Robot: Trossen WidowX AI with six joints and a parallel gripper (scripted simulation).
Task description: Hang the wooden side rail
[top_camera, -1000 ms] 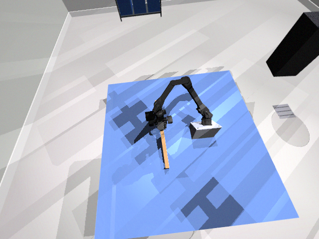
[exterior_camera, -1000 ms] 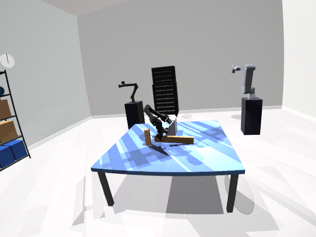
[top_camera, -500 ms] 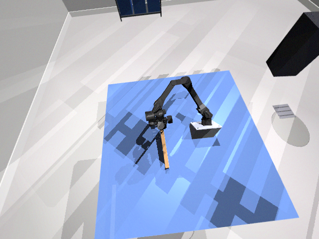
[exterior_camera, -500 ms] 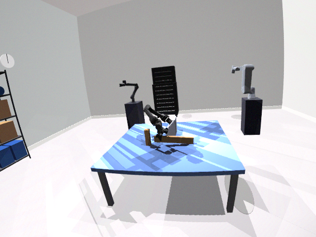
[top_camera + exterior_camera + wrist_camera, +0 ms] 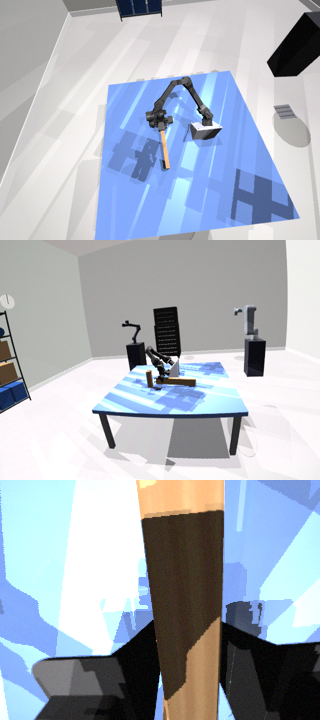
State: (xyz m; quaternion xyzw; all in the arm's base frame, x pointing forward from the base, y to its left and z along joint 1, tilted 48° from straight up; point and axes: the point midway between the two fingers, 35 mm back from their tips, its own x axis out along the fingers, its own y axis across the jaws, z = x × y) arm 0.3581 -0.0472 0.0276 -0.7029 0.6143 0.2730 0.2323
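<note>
The wooden side rail (image 5: 165,152) (image 5: 183,381) (image 5: 186,555) lies lengthwise over the blue table (image 5: 129,206) (image 5: 124,405). My gripper (image 5: 161,129) (image 5: 160,378) (image 5: 180,618) is shut on the rail near its post-side end, one finger on each side. The far end is low at the table; the gripped end looks slightly raised. The headboard post (image 5: 149,379) stands upright to the left of the rail in the exterior view, with a small gap between them. In the top view the arm hides the post. Hooks, slot and pins cannot be made out.
The arm's grey base block (image 5: 205,133) (image 5: 174,371) stands beside the rail, on the far side in the exterior view. The arm arches from it to the gripper. Dark shadows cross the table. A black rack (image 5: 167,333) and two pedestals with other arms stand beyond the table.
</note>
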